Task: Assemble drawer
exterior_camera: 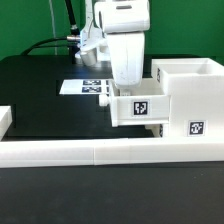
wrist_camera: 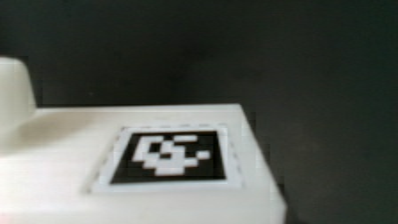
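White gripper (exterior_camera: pixel 128 78) housing stands directly above a small tray (exterior_camera: pixel 138 108); the fingers are hidden behind the tray wall, so the jaw state cannot be determined. The tray appears to sit against the large casing (exterior_camera: pixel 188 100) on the exterior view's right. A marker board (exterior_camera: pixel 87 88) lies behind on the black table (exterior_camera: pixel 40 100). A white border bar (exterior_camera: pixel 100 152) runs across the front.
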### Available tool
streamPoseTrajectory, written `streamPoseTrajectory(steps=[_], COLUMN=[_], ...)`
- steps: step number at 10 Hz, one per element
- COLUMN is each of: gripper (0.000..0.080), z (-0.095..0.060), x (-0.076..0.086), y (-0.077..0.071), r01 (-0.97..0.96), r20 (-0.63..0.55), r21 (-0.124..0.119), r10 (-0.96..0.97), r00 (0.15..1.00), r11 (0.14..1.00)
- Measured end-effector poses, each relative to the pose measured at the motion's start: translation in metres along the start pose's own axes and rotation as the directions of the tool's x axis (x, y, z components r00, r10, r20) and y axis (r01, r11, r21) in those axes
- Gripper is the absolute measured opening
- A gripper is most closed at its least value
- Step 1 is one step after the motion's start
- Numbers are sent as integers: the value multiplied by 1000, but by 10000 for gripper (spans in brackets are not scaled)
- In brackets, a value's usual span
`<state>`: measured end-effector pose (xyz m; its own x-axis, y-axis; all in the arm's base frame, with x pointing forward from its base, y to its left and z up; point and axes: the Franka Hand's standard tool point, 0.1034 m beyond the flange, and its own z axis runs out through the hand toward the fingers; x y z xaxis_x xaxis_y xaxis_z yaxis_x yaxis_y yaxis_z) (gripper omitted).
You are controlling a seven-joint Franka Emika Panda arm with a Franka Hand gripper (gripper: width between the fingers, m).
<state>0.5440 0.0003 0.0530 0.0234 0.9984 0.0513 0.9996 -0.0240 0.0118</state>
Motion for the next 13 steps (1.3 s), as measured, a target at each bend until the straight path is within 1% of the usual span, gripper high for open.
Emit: streamPoseTrajectory(steps=[2,4,6,10,11,13], gripper=[41,41,41,41,41,41], z=[0,0,0,0,0,0], x=[0,-1,-8,-7,-3,-1], y=[0,0,-4,-3,-3,-2], r01=[0,24,7,7,17,36], r20=[0,5,3,3,3,11], r21=[0,-17,-13,-13,-13,-17], r10=[0,-23,-7,-7,-17,-36], r00=[1000,1000,1000,1000,1000,999], r11=[1000,1000,1000,1000,1000,999])
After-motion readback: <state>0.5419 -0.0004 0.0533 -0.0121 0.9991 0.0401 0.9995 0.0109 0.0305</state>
